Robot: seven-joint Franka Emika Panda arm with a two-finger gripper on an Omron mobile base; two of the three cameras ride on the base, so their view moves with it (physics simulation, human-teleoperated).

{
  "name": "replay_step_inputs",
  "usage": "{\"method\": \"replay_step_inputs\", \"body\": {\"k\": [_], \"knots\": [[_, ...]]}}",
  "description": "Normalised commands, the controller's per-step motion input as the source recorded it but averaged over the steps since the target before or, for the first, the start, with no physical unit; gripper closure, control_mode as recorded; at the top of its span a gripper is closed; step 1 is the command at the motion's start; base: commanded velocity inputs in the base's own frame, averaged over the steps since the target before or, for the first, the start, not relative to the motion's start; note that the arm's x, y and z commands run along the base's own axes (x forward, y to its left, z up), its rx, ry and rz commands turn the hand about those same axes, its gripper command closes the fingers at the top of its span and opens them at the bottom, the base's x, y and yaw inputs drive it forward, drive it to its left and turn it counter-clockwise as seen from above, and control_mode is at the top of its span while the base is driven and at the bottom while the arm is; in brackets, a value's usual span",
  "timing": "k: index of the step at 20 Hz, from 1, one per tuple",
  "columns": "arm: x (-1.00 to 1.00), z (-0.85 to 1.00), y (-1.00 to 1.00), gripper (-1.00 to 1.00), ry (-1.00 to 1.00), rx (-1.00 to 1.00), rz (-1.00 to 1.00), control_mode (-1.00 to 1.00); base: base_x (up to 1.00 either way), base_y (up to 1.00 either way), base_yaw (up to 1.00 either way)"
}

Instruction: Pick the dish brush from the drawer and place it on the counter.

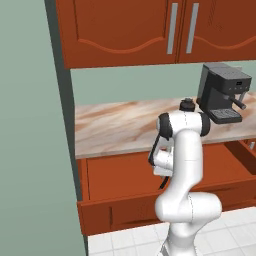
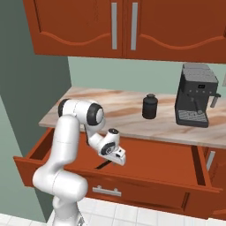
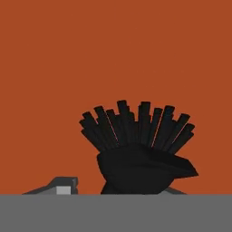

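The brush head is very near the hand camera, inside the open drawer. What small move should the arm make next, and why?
Probably settle the open fingers around the brush and close them. The dish brush sits right at the gripper, low inside the open drawer, but it isn't held yet, as the fingers stand open. The counter lies higher, so grasp first, then rise.

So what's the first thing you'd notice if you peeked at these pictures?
The big white robot arm bending down into the open reddish-brown drawer. Up close in the hand view, a black dish brush with spiky bristles sits at the bottom against the drawer's floor. On the counter behind stand a dark jar and a coffee machine.
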Motion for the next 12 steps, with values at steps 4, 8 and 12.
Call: {"method": "replay_step_inputs", "body": {"k": [4,8,12], "knots": [[-0.89,-0.67,-0.71,1.0,-0.11,0.01,-0.12,-1.0,0.0,0.0,0.0],[-0.67,-0.67,-0.69,1.0,-0.04,0.01,-0.14,-1.0,0.0,0.0,0.0],[-0.16,-0.35,-0.4,1.0,-0.02,0.04,-0.21,-1.0,0.0,0.0,0.0]]}}
